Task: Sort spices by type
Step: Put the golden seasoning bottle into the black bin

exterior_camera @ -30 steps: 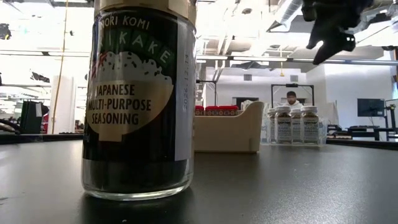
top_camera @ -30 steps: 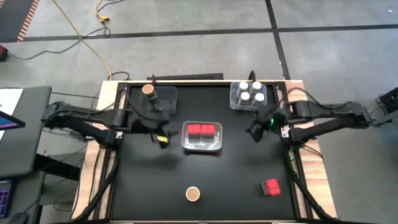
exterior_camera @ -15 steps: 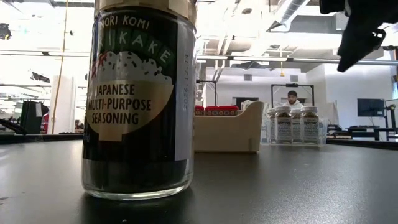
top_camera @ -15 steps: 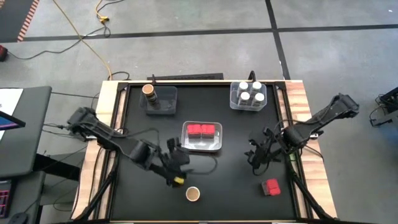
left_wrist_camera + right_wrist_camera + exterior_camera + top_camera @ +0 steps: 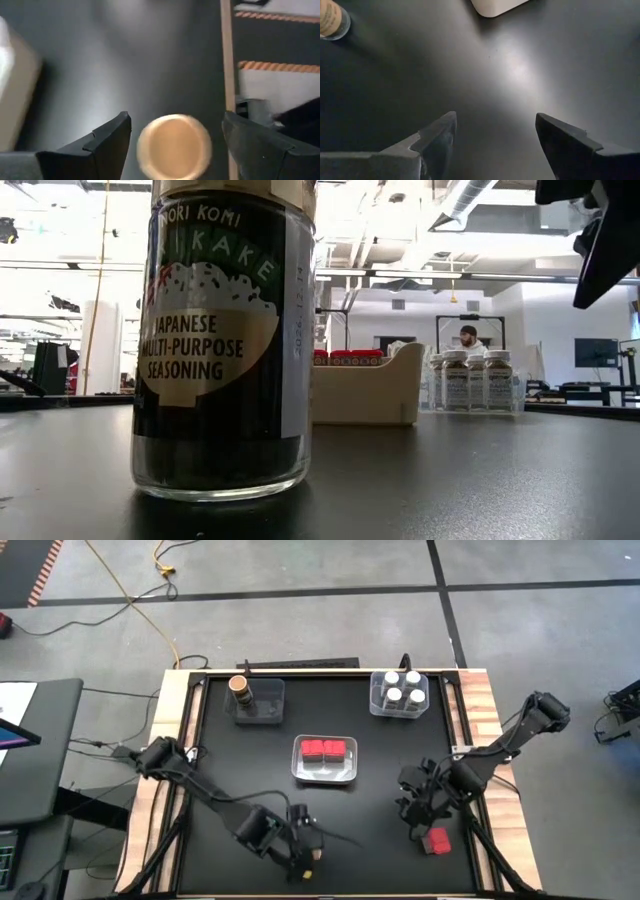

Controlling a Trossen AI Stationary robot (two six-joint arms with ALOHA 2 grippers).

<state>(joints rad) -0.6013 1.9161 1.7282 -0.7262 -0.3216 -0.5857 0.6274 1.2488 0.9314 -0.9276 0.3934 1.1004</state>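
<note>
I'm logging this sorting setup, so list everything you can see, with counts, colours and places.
Red blocks: two, red, in centre tray.
Loose block: one, red, front right of table.
White-lidded jars: four, white lids, in back-right tray.
Back jar: one, brown top, in back-left tray.
Front jar: one, brown top, front centre.
Table: one, black.
Person: one, far behind table.
Left end effector: open, over front jar.
Right end effector: open, beside loose block.
</note>
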